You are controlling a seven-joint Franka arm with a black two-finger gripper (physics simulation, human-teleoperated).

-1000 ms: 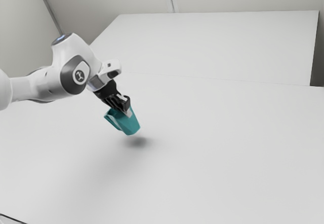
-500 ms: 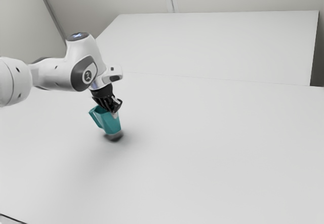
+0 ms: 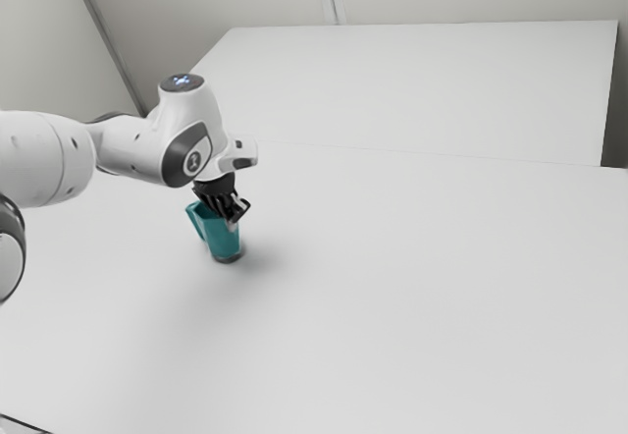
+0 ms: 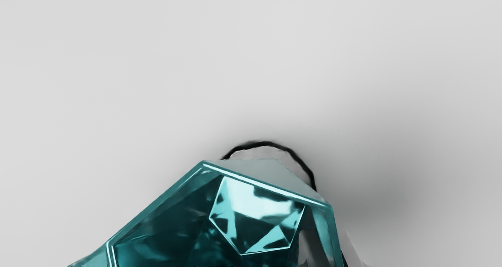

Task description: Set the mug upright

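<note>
The teal faceted mug (image 3: 223, 244) stands nearly upright at the tabletop, its mouth up and its handle toward the exterior view's left. My gripper (image 3: 234, 222) comes down from above onto the rim, shut on the mug's wall. In the wrist view I look into the mouth of the mug (image 4: 168, 231). There the gripper (image 4: 328, 241) pinches the wall with one finger inside and the other outside. A dark curved line shows around the base, and whether the bottom rests fully on the table I cannot tell.
The wide pale tabletop (image 3: 412, 287) spreads around the mug. A raised-looking white panel (image 3: 422, 90) lies toward the back, with pale walls behind it. My arm reaches in from the exterior view's left.
Held in the gripper, the mug has swung from a strong tilt to nearly upright. It has shifted toward the exterior view's left overall, and its base is closer to its shadow.
</note>
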